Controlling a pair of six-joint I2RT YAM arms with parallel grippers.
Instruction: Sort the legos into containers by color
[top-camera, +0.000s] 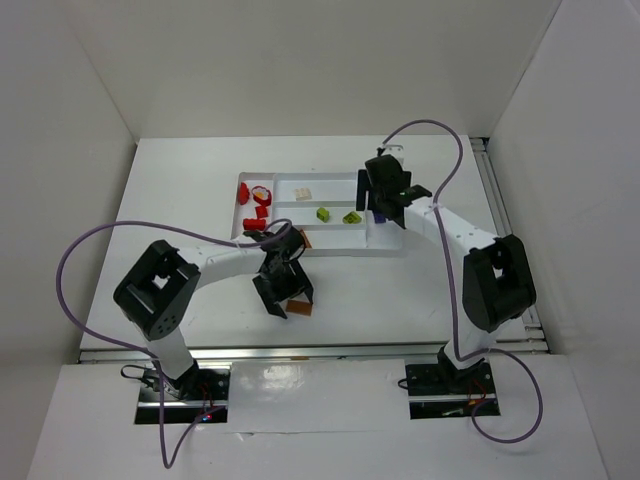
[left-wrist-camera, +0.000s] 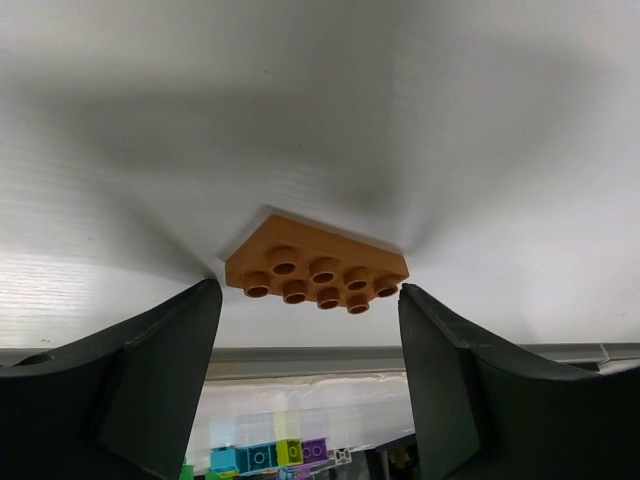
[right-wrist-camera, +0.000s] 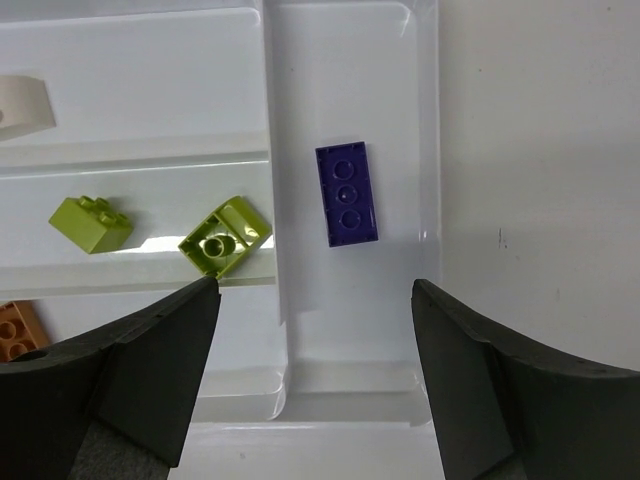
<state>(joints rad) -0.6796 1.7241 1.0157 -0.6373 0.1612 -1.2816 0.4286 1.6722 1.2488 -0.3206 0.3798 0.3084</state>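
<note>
The white tray (top-camera: 340, 238) holds red legos (top-camera: 260, 195) in its left section, a cream one (top-camera: 303, 193), two lime green ones (top-camera: 323, 213) and an orange one (top-camera: 305, 240) in the slots. Another orange brick (top-camera: 298, 308) lies on the table in front of the tray. My left gripper (top-camera: 283, 295) is open and empty right by it. In the left wrist view the brick (left-wrist-camera: 318, 270) sits just beyond the open gripper (left-wrist-camera: 310, 320). My right gripper (right-wrist-camera: 315, 300) hangs open and empty above the tray's right end, over a blue-purple brick (right-wrist-camera: 347, 192) lying in the right section.
The right wrist view also shows the lime bricks (right-wrist-camera: 225, 236), the cream brick (right-wrist-camera: 22, 105), the orange one (right-wrist-camera: 18, 330) and the tray's right rim (right-wrist-camera: 430, 150). White walls enclose the table on three sides. Purple cables loop over both arms.
</note>
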